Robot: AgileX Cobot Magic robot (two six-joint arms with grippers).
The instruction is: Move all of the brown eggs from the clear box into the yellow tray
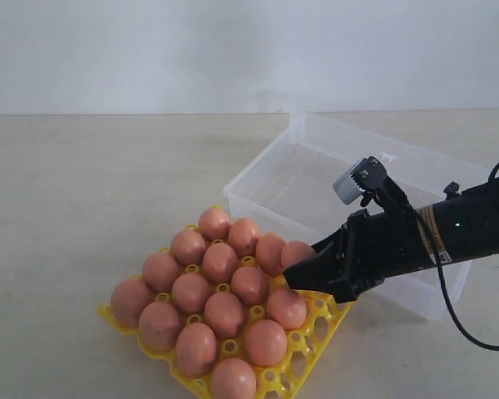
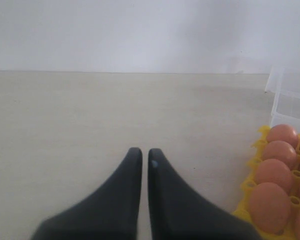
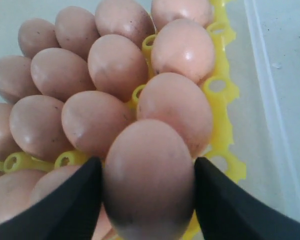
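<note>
R fingers (image 3: pixel 65 205) straddle brown egg (image 3: pixel 149 175) btwn tips, over yellow tray (image 3: pixel 222 92); L fingers (image 2: pixel 125 200) closed.

Looks like a lab test bench: bare beige tabletop (image 1: pixel 83 208), blank white wall (image 1: pixel 233 50).

The right gripper (image 3: pixel 146 161) has its two black fingers (image 3: pixel 65 205) open on opposite sides of one brown egg (image 3: pixel 149 175), which is in the space between them. Beyond it, more brown eggs (image 3: pixel 117 65) sit packed shoulder to shoulder in the yellow tray (image 3: pixel 221 127), faintly speckled, with yellow ring-topped pegs showing between them. Just beside the tray's edge runs the pale, translucent wall of the clear box (image 3: pixel 270 100). The straddled egg's underside is hidden, as it rests in the tray.
</note>
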